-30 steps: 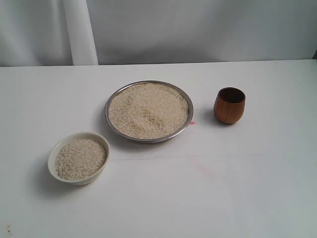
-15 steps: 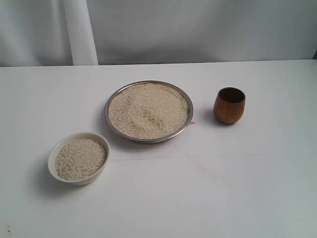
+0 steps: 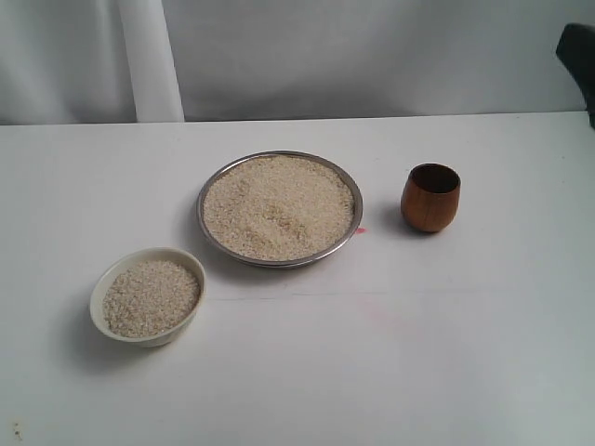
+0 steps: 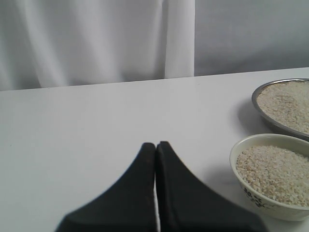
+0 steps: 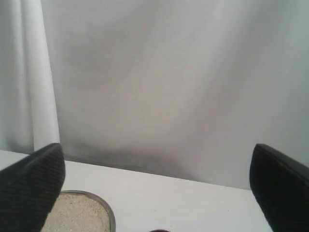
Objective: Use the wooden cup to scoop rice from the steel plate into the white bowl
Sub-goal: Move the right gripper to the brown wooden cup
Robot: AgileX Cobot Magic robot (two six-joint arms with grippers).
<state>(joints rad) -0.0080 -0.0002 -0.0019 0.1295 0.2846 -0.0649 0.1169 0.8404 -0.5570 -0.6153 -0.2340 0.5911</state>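
The left gripper [image 4: 156,145] rested with its jaws pressed together on nothing, near the white bowl [image 3: 147,252], which already held some grains. At centre the steel plate [image 3: 199,216] carried a broad heap of rice [image 3: 279,206]. Right of it the wooden cup [image 3: 430,198] stood upright, untouched, apart from the plate. The right gripper [image 5: 157,179] was spread wide and empty, well apart from the cup. The step looked like the reach for the cup; next it would need to descend and close around it

No readable text or numbers anywhere. The white bowl [image 4: 260,205], at 8 o'clock from the steel plate [image 3: 279,264], is plain, with no pattern.
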